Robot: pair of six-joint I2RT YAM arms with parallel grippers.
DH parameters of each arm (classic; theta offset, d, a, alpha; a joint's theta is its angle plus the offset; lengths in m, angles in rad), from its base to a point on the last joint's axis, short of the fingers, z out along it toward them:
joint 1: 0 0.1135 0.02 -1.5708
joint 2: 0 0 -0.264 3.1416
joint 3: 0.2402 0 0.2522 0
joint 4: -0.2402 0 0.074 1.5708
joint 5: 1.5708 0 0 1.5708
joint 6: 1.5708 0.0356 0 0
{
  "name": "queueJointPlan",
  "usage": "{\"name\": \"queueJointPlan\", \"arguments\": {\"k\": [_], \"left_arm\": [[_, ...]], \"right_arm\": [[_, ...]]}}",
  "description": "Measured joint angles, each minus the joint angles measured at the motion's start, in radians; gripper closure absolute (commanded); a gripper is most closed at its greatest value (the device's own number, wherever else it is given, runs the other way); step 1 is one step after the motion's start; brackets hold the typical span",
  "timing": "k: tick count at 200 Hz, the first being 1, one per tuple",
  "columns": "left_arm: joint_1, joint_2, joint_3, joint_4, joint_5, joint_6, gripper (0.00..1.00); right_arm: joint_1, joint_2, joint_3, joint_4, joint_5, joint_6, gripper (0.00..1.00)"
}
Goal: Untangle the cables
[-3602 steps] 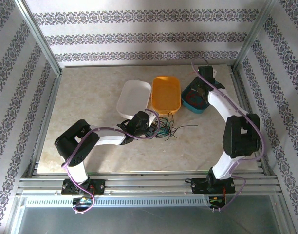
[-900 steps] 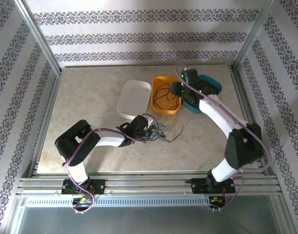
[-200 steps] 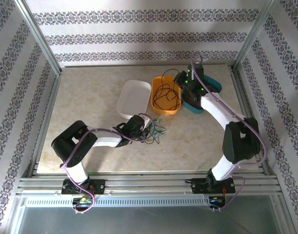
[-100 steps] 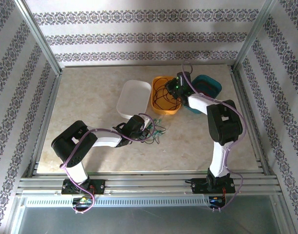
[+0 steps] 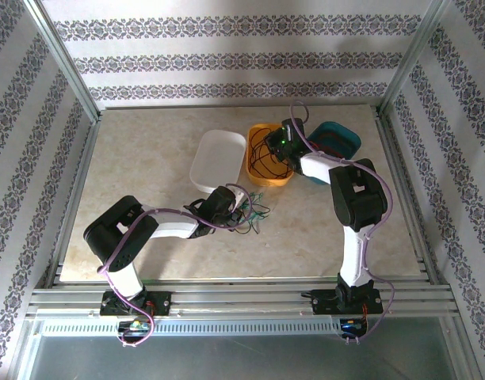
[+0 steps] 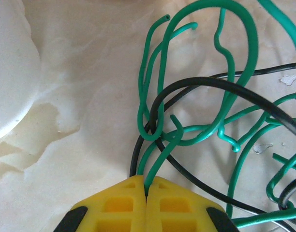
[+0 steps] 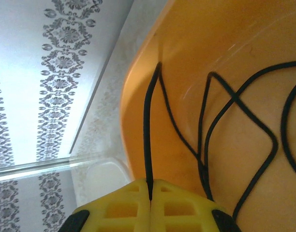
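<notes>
Against a second ago, my right arm has folded in. Its elbow was then out toward the right rail and now stands close in front of the teal tray. The right gripper has slid from the teal tray to above the orange tray. The left arm has stayed put. Eighteen seconds back the orange tray was bare; now a dark cable loops inside it.

The table is pale marbled stone, closed on three sides by patterned wallpaper set in an aluminium frame. The white tray sits just beside the orange one's left side, and the teal one lies off its right side.

I have open ground across the left half of the table and along the near right, in front of the trays. The tangle of green and black cables lies just in front of the white tray, at the left gripper.

On the left wrist view its yellow fingers are pressed together on a green cable, with a black cable crossing it. On the right wrist view the right fingers pinch the dark cable where it runs up the orange tray's wall.
</notes>
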Motion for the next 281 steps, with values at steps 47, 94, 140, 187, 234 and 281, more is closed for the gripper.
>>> {"name": "queueJointPlan", "arguments": {"k": [47,94,140,187,234,281], "left_arm": [[0.0,0.0,0.004,-0.009,0.0,0.0,1.0],[0.0,-0.004,0.004,-0.009,0.003,0.0,1.0],[0.0,-0.029,0.003,-0.01,0.034,0.0,1.0],[0.015,-0.075,-0.011,-0.008,0.08,0.0,1.0],[0.026,-0.075,-0.012,-0.007,0.105,0.0,1.0],[0.026,-0.075,-0.012,-0.006,0.109,0.0,1.0]], "right_arm": [[-0.001,-0.019,0.024,-0.052,0.031,-0.076,0.5],[0.001,-0.236,-0.044,-0.184,0.101,-0.218,0.48],[0.04,-0.513,-0.192,-0.32,0.069,-0.423,0.53],[0.131,-0.597,-0.332,-0.556,-0.088,-0.621,0.55],[0.167,-0.559,-0.37,-0.66,-0.179,-0.713,0.6],[0.209,-0.447,-0.348,-0.68,-0.23,-0.774,0.66]]}}
